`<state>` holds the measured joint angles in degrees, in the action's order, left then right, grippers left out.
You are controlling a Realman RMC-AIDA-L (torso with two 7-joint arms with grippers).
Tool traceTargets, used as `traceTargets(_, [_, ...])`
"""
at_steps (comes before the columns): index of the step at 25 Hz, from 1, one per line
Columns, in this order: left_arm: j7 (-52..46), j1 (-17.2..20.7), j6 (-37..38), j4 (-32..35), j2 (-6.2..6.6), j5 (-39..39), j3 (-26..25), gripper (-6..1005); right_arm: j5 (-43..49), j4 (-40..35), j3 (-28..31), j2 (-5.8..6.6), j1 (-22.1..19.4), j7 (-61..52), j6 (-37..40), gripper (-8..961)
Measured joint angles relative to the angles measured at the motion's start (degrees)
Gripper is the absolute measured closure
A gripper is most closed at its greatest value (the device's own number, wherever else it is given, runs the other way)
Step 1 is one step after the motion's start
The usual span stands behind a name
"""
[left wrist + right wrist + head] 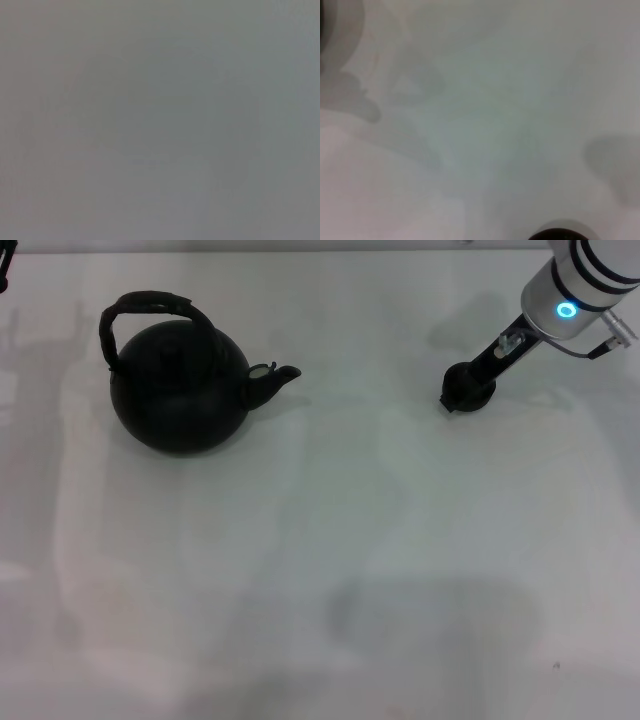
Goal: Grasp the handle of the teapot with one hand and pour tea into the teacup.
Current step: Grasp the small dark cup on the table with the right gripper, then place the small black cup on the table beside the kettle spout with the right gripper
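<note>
1. The worktop (330, 570) is a pale, plain surface that carries everything in the head view; the right wrist view shows more of the same surface with soft grey shadows across it.
2. The teapot (180, 390) stands upright on the left part of the worktop, toward the far side. It is round and black, and its short spout points right, toward the middle of the worktop.
3. The handle (148, 306) arches over the top of the teapot, dark and rough-looking, leaning a little toward the left. Nothing touches it.
4. The right arm (580, 285) comes in from the far right corner, white with a glowing blue ring, sloping down toward the worktop.
5. The right gripper (470, 388) is at the lower end of that arm, right at the teacup; whether it is open or closed around the cup cannot be told.
6. The teacup (464, 394) is a small black shape on the right part of the worktop, well apart from the teapot. Its dark rim (559, 234) shows at the edge of the right wrist view.
7. The left wrist view gives only a flat grey field, and only a bit of the left gripper appears, at the far left corner of the head view.
</note>
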<state>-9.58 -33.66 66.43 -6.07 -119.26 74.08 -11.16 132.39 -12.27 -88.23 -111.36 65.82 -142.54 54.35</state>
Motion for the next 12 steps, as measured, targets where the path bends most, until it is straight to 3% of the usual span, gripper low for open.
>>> traceTargets(5, [0.00, -0.02, 0.02, -0.05, 0.00, 0.00, -1.30, 120, 0.05, -2.61, 0.15, 0.43, -0.69, -0.02, 1.76, 178])
traceTargets(8, [0.00, 0.02, 0.03, -0.09, 0.00, 0.00, -1.49, 120, -0.01, -9.36, 0.24, 0.96, -2.67, -0.01, 4.45, 193])
traceTargets(12, [0.00, 0.10, 0.03, -0.07, 0.07, 0.01, -1.50, 119, 0.03, -15.35, 0.10, 0.60, -3.53, 0.47, 6.61, 226])
